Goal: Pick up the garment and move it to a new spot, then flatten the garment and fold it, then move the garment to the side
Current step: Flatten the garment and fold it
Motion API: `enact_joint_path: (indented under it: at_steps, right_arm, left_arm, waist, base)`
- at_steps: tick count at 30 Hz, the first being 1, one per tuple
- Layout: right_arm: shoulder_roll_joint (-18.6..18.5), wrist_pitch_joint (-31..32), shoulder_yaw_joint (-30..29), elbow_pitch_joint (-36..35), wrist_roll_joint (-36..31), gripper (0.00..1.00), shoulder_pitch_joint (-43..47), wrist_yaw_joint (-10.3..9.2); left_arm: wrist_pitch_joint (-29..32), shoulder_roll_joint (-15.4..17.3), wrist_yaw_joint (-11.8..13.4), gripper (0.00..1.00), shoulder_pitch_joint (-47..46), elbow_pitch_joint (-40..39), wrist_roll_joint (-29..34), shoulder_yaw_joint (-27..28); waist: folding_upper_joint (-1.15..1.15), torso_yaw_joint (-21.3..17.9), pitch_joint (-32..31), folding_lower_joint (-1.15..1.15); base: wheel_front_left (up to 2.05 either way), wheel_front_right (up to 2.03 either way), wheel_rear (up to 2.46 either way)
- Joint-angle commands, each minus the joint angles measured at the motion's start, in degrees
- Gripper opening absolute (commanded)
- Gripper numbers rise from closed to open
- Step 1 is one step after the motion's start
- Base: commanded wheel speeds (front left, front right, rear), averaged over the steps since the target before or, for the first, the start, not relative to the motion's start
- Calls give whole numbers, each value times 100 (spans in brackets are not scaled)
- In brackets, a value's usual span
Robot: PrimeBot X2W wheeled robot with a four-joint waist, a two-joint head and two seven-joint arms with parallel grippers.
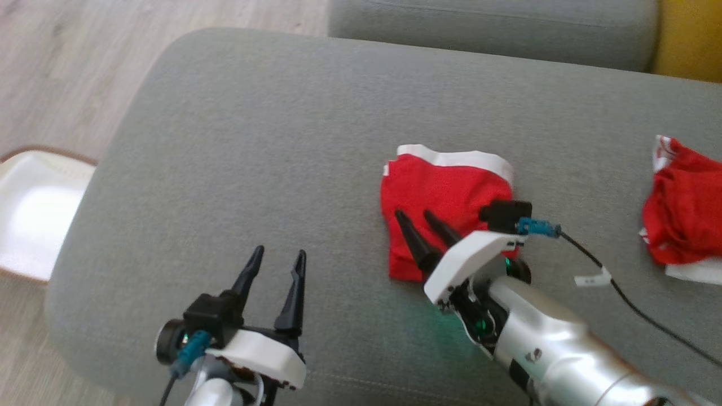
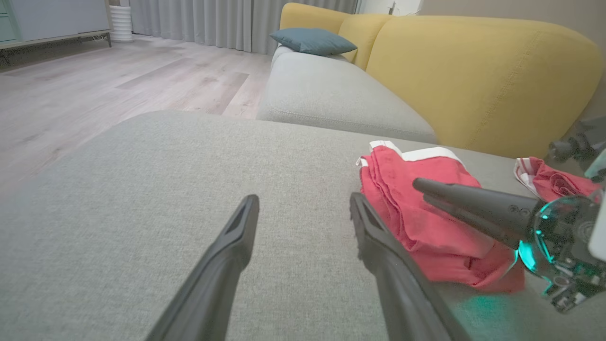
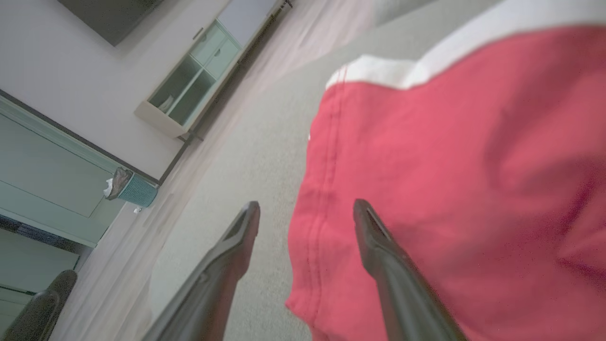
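- Your garment (image 1: 445,192), a pair of red shorts with a white waistband, lay folded into a compact, roughly square stack on the grey sofa cushion (image 1: 254,141), right of the cushion's middle in the head view.
- The waistband ran along the stack's far edge, and the left wrist view showed several cloth layers piled at the near left edge (image 2: 416,208).
- Your right pincer (image 1: 413,213) was over the garment's near left part, its two dark fingers parted by a moderate gap and nothing caught between them.
- In the right wrist view that pincer (image 3: 307,203) straddled the stack's hemmed edge, with one finger over red cloth (image 3: 450,142) and the other over bare grey cushion.
- You could not tell from these views whether the fingertips touched the cloth or sat just above it.
- From the left wrist view the right pincer (image 2: 421,189) reached in from the right across the garment, and a teal light glowed at its base.
- Your left pincer (image 1: 280,251) was above bare cushion to the left of the garment and clear of it, fingers spread wide and empty.
- The left wrist view showed the same spread (image 2: 304,199), with the garment just beyond the right-hand finger.
- A second red garment (image 1: 682,208) with white trim lay crumpled near the cushion's right edge, well apart from the folded one.
- A black cable (image 1: 620,287) trailed from the right wrist camera across the cushion between the two garments.
- Behind the cushion stood a yellow backrest (image 2: 473,71), with a teal pillow (image 2: 312,41) on the far seat.
- A white container with a brown rim (image 1: 34,214) sat on the wooden floor (image 1: 67,67) to the cushion's left.
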Motion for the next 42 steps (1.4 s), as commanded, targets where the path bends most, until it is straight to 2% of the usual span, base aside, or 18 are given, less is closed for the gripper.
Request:
enact_joint_path:
  at_steps: [1,6,11,12,13,15,16,19,21,25,28,38,39,40,42]
  right_arm:
    - [84,-192,46,-129,-172,100,-269,22]
    - [72,-395,-238,94,-857,100,-567,22]
    - [-242,-404,-1535,-222,-2345,100,-493,22]
    - [-242,-404,-1535,-222,-2345,100,-493,22]
    - [-358,-404,-2144,-555,-3079,100,-212,22]
    - [-387,-405,-2783,-964,-3784,100,185,22]
    - [-387,-405,-2783,-964,-3784,100,185,22]
    - [-319,-405,-3667,-1654,-4871,100,858,22]
    - [-170,-405,-4203,-2090,-5355,100,1309,22]
    - [20,-405,-4814,-2940,-6251,100,2042,22]
    - [73,-406,-5003,-3365,-6565,100,2443,22]
    - [83,-406,-5054,-3833,-6429,100,2907,22]
    - [83,-406,-5068,-3856,-6441,11,2888,22]
    - [83,-406,-5063,-3883,-6474,0,2858,22]
    - [83,-406,-5002,-3921,-6541,0,2780,22]
  left_arm:
    - [-70,8,28,100,-261,-206,27,259]
    - [-70,8,21,100,-321,-356,76,427]
    - [-70,8,47,100,-389,-614,-26,669]
    - [-70,8,47,100,-389,-614,-26,669]
    - [-70,8,51,100,-420,-716,-22,759]
    - [-70,8,54,100,-440,-816,-50,850]
    - [-70,8,54,100,-440,-816,-50,850]
    - [-70,8,55,100,-449,-925,-57,973]
    - [-70,8,53,100,-450,-978,-65,1040]
    - [-70,8,25,100,-423,-1027,-61,1106]
    - [-70,8,-17,100,-371,-953,-37,1119]
    - [-70,8,-59,100,-277,-794,-27,1054]
    - [-70,8,-62,100,-298,-792,-30,1033]
    - [-70,8,-67,100,-327,-790,-32,1008]
    - [-70,8,-84,100,-386,-786,-37,947]
  waist:
    - [0,-169,-46,0]
    - [0,-545,-131,0]
    - [0,-898,-171,0]
    - [0,-898,-171,0]
    - [0,-1023,-185,0]
    - [0,-1138,-190,0]
    - [0,-1138,-190,0]
    - [0,-1305,-188,0]
    - [0,-1403,-181,0]
    - [0,-1566,-152,0]
    - [0,-1668,-133,0]
    - [0,-1736,-40,0]
    - [0,-1706,-12,0]
    - [0,-1666,22,0]
    - [0,-1565,91,0]
  base:
    - [0,0,0]
    - [0,0,0]
    - [0,0,0]
    - [0,0,0]
    - [0,0,0]
    - [0,0,0]
    - [0,0,0]
    - [0,0,0]
    - [0,0,0]
    - [0,0,0]
    - [0,0,0]
    - [0,0,0]
    - [0,0,0]
    - [0,0,0]
    - [0,0,0]
